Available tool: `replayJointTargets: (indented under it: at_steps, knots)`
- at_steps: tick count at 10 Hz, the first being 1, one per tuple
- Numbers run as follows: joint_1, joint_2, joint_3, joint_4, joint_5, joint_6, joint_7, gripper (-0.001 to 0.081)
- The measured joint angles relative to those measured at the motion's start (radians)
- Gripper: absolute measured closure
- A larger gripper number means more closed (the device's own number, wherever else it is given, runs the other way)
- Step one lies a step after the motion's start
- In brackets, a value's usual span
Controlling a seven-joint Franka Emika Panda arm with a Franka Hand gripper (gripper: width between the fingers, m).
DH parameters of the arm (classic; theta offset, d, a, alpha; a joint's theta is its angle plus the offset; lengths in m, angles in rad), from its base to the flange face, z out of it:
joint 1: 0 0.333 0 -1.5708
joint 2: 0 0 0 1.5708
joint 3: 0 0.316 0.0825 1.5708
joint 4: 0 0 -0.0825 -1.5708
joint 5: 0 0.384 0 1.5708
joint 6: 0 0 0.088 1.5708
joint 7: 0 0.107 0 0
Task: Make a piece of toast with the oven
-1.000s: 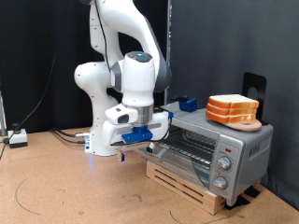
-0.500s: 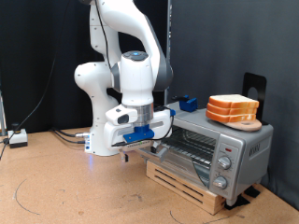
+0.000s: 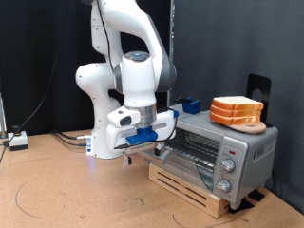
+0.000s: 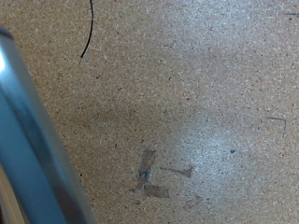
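The silver-grey oven point(image 3: 228, 152) stands at the exterior view's right on a low wooden pallet point(image 3: 185, 184), and its wire rack shows through the open front. A stack of three alike toast slices point(image 3: 236, 110) lies on the oven's roof. My gripper point(image 3: 142, 141), with a blue bracket above the fingers, hangs low at the oven's left front corner, by the door's handle end. Whether it touches the handle is unclear. The wrist view shows no fingers, only a blurred grey-blue bar point(image 4: 33, 140) along one edge and the board below.
A small blue block point(image 3: 191, 104) sits on the oven's roof near the back. A black stand point(image 3: 257, 87) rises behind the toast. A white box with cables point(image 3: 17, 141) lies at the exterior view's left. The brown board point(image 4: 187, 84) carries tape marks point(image 4: 154, 174).
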Motion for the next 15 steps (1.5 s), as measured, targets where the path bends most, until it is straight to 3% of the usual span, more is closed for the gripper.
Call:
replayJointTargets:
  at_steps: [5,12,15]
  knots:
    - [-0.001,-0.025,0.000,0.000,0.030,-0.041,-0.040,-0.0003]
    - [-0.017,-0.017,-0.001,-0.003,-0.099,-0.059,0.038,-0.0003]
    - [-0.039,0.021,-0.010,0.000,-0.186,-0.043,0.108,-0.0003]
